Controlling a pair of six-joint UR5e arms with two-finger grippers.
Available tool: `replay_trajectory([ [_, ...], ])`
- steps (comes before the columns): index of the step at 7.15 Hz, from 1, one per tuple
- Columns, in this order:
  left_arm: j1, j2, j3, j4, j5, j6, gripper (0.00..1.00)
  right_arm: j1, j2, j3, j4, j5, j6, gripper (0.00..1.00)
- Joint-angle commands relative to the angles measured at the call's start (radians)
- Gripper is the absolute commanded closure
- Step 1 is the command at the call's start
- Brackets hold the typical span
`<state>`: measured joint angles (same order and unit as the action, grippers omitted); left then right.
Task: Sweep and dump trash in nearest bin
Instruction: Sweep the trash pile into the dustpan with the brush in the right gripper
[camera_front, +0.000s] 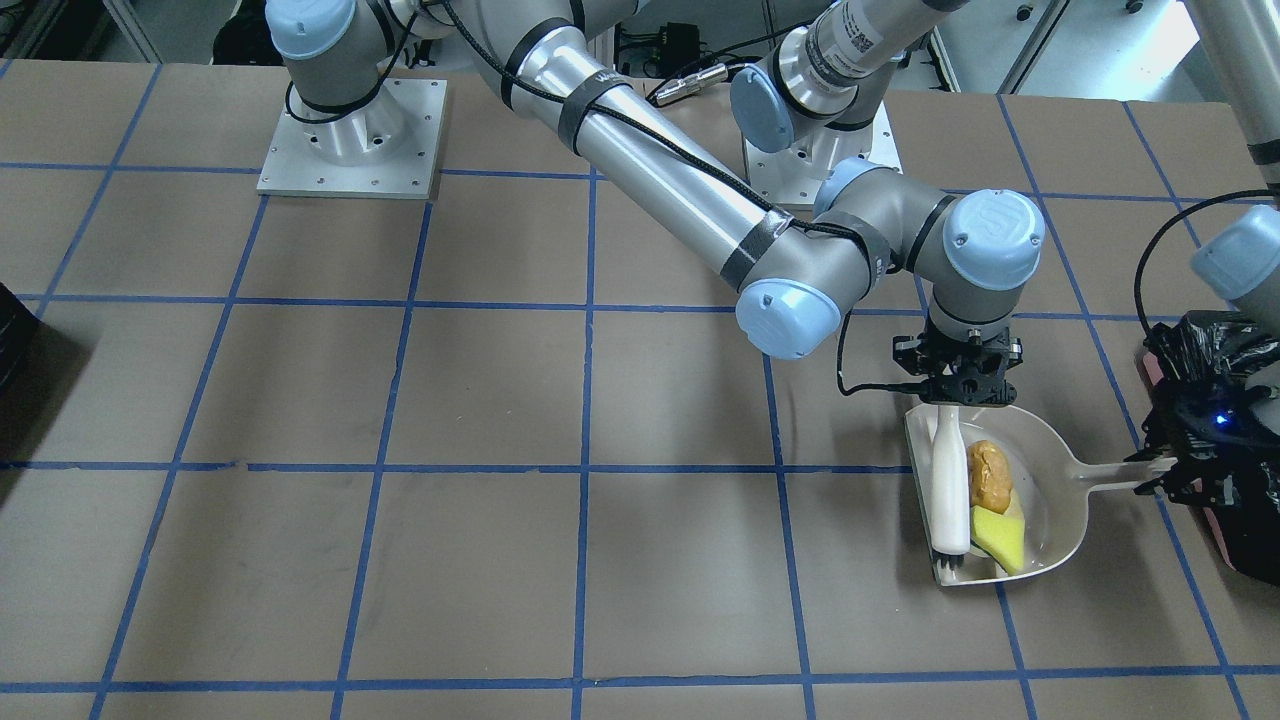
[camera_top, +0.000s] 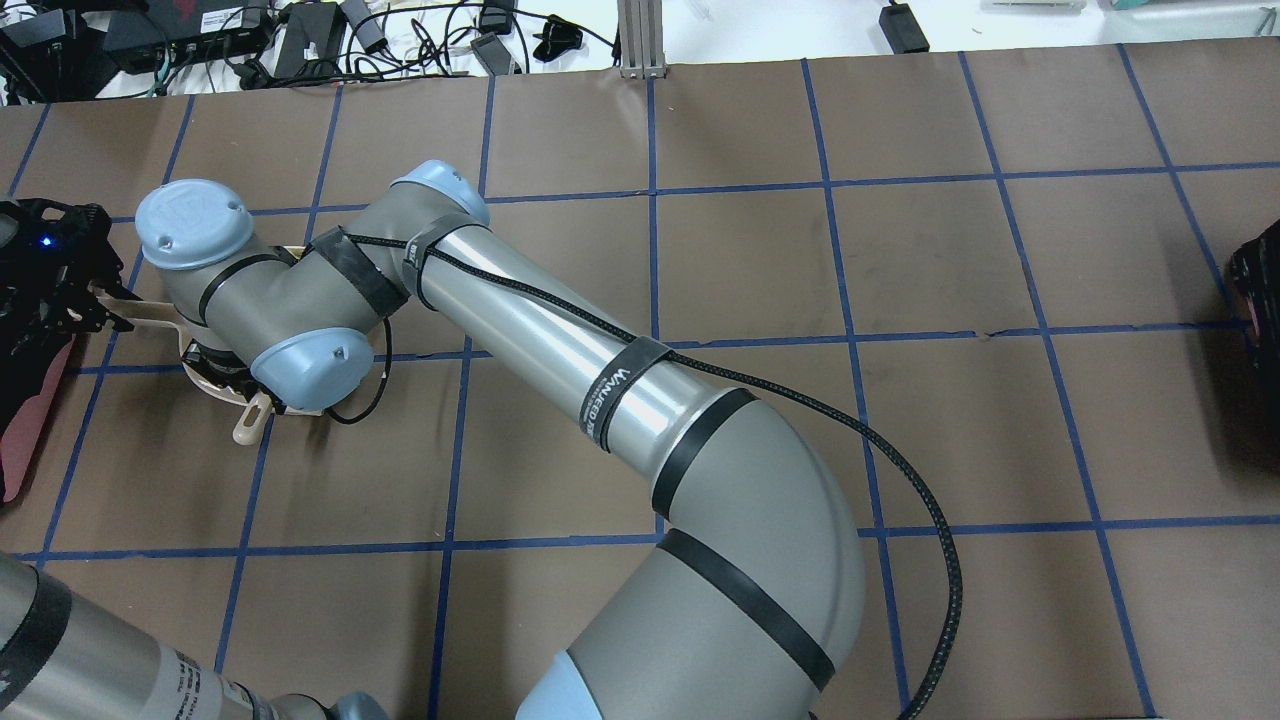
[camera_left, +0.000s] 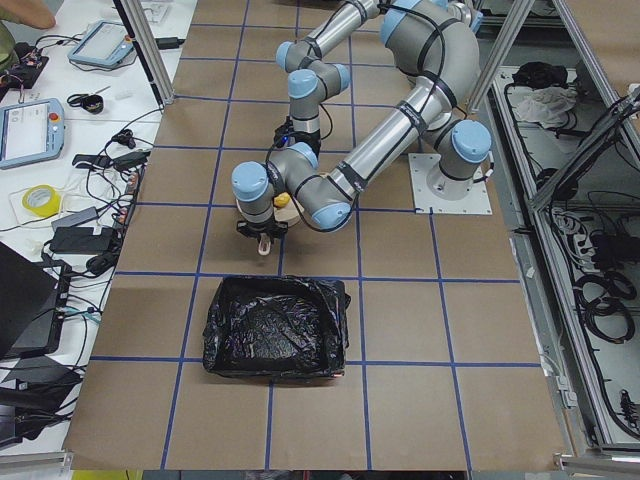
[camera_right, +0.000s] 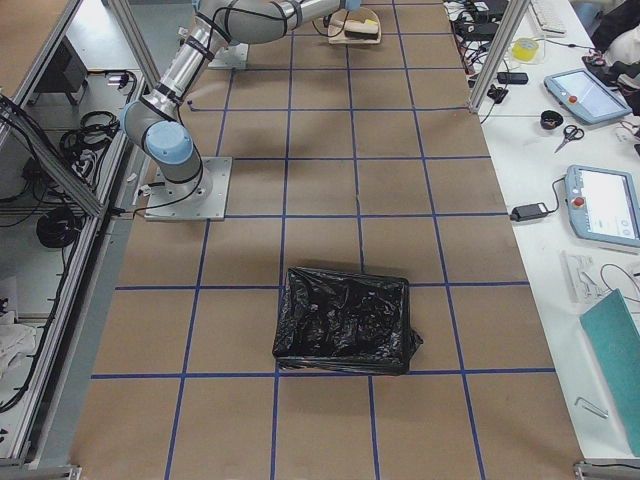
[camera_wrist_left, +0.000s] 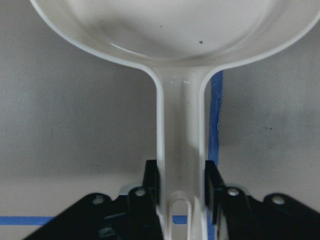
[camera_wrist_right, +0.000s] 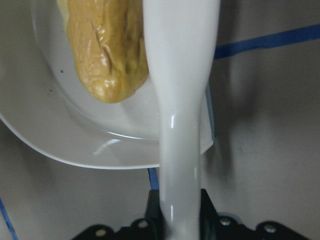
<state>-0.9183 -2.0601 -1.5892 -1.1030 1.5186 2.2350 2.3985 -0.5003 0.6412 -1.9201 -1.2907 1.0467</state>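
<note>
Sweeping looks done. The orange-brown potato-like lump (camera_front: 989, 476) and yellow-green wedge (camera_front: 1001, 537) lie in the white plastic dustpan (camera_front: 1052, 500), on the robot's left. The right claw (camera_front: 956, 402) clamps the white brush (camera_front: 949, 490), and the left claw (camera_wrist_left: 182, 189) grips the pan's handle. The next move, I'd judge, is lifting and tipping into the black-lined pink bin (camera_left: 278, 286) just beside.

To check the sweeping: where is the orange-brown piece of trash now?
In the front-facing view, right side, the orange-brown piece lies inside the white dustpan, beside the white brush and next to the yellow-green wedge.
</note>
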Motion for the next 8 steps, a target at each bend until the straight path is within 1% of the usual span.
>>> replay_trajectory([
  [1, -0.001, 0.0, 0.002, 0.002, 0.0, 0.0, 1.0, 0.011, 0.013, -0.008, -0.081, 0.03, 0.038, 1.0],
  [3, -0.001, 0.0, 0.002, 0.009, 0.0, 0.003, 1.0, 0.014, 0.025, -0.006, -0.198, 0.079, 0.053, 1.0],
  [5, 0.001, 0.002, 0.002, 0.009, 0.0, 0.003, 1.0, 0.019, 0.01, -0.002, -0.192, 0.079, 0.053, 1.0],
  [6, -0.001, 0.002, 0.002, 0.009, -0.002, 0.002, 1.0, 0.019, -0.033, 0.026, -0.136, 0.073, 0.014, 1.0],
  [7, -0.001, 0.002, 0.002, 0.009, -0.002, 0.0, 1.0, 0.018, -0.093, 0.066, -0.032, 0.061, -0.054, 1.0],
  [8, -0.001, 0.002, 0.002, 0.009, -0.003, -0.003, 1.0, 0.015, -0.14, 0.099, 0.037, 0.036, -0.065, 1.0],
])
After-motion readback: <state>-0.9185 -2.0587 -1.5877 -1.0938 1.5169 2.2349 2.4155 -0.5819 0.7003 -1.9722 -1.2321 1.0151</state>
